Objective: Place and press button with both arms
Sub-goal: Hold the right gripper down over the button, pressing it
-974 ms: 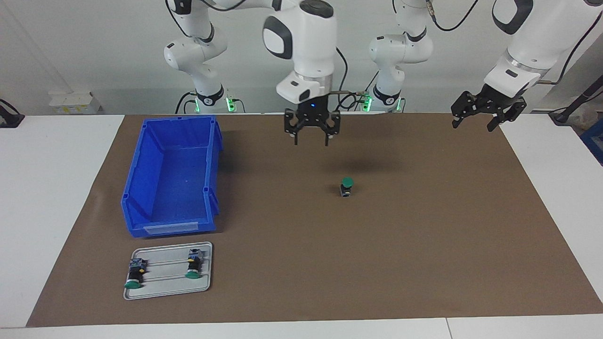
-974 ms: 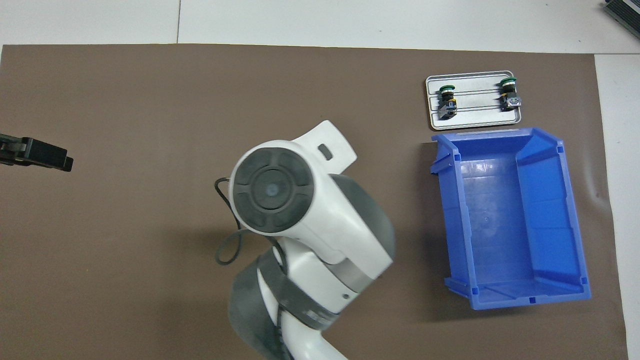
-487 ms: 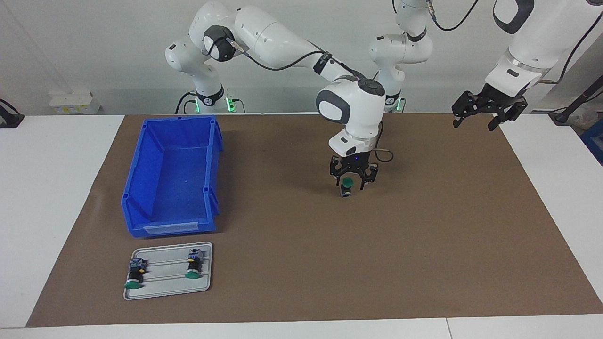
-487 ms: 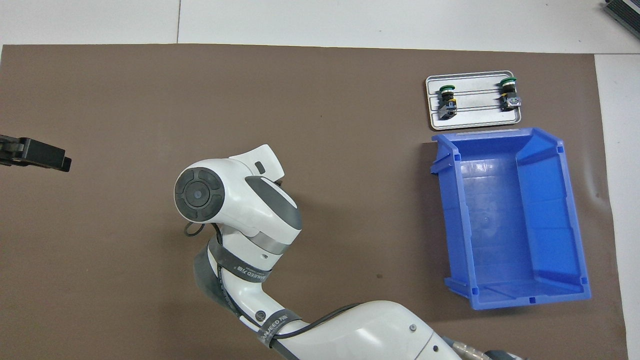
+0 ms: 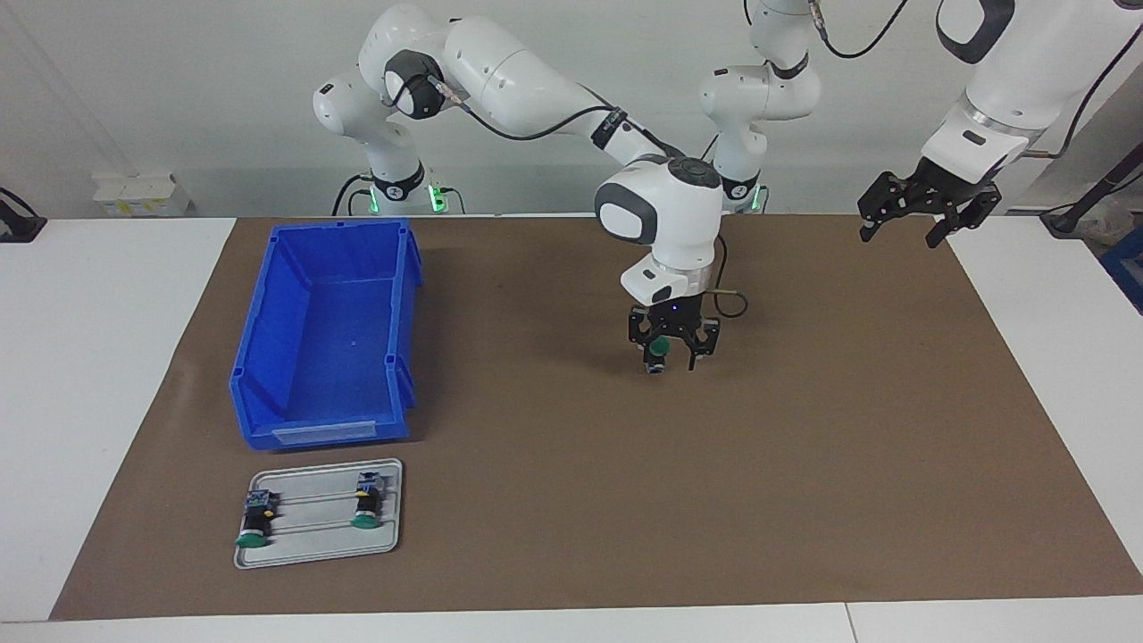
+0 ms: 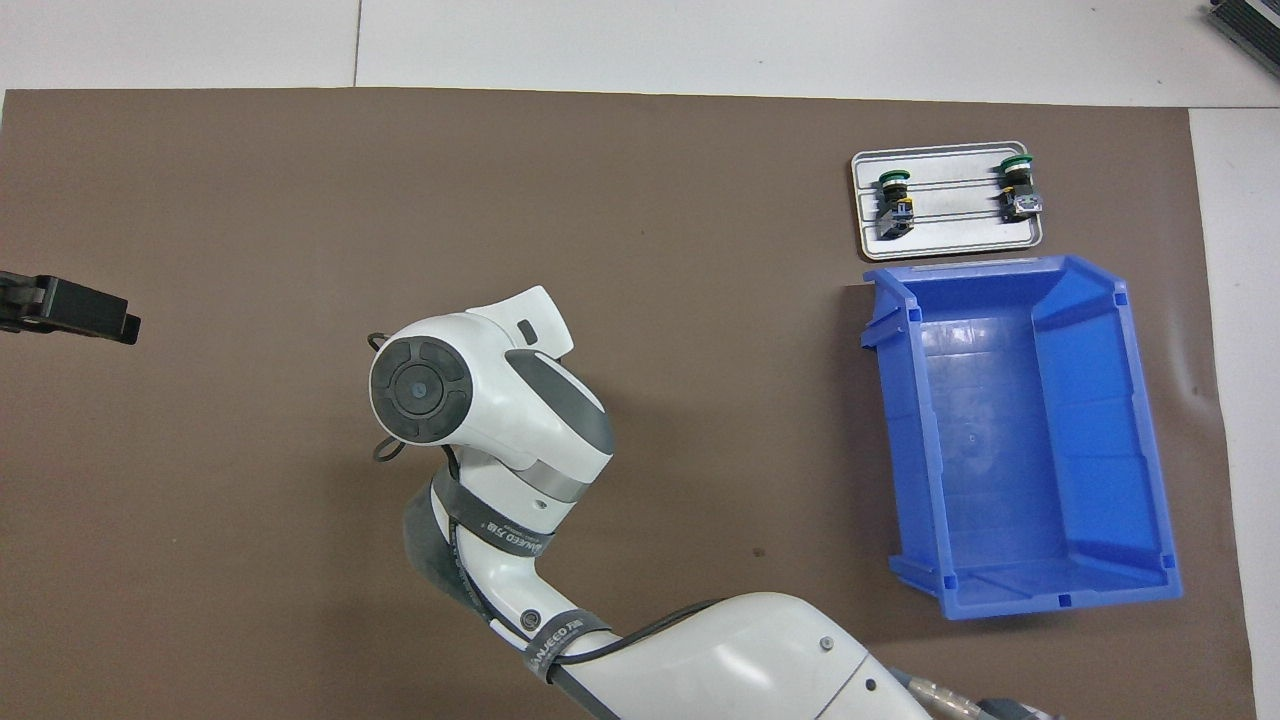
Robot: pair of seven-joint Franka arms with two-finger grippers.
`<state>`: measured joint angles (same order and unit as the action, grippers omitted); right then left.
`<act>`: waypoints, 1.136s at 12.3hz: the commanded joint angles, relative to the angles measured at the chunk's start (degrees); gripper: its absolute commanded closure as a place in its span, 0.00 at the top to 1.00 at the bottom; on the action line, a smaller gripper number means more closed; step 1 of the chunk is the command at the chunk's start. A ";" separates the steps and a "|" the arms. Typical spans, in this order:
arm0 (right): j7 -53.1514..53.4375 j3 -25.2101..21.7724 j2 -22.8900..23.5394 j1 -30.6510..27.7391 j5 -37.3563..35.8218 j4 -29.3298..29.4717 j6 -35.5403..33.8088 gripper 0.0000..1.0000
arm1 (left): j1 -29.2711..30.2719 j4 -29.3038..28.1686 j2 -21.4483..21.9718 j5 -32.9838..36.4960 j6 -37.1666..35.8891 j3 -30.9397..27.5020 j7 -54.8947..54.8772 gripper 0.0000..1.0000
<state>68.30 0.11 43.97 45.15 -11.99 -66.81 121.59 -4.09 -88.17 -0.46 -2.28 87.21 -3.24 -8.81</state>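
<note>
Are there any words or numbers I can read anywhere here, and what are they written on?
Strap around the right arm, overhead view: light lettering, too blurred to read for sure.
Second strap lower on the same arm: lettering too, not readable.
Blue bin, its front label holder: no writing I can make out.
Metal tray and the button: no readable text.
</note>
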 commanded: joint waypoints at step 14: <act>-3.08 0.33 -4.68 -0.23 2.85 -10.18 4.62 0.72 | 0.57 -1.66 1.60 -0.53 -0.28 0.17 -0.24 1.00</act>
<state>66.78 0.19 41.70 45.25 -10.25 -73.12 124.32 -4.09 -88.17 -0.45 -2.28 87.15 -3.24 -8.81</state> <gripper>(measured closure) 0.273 0.000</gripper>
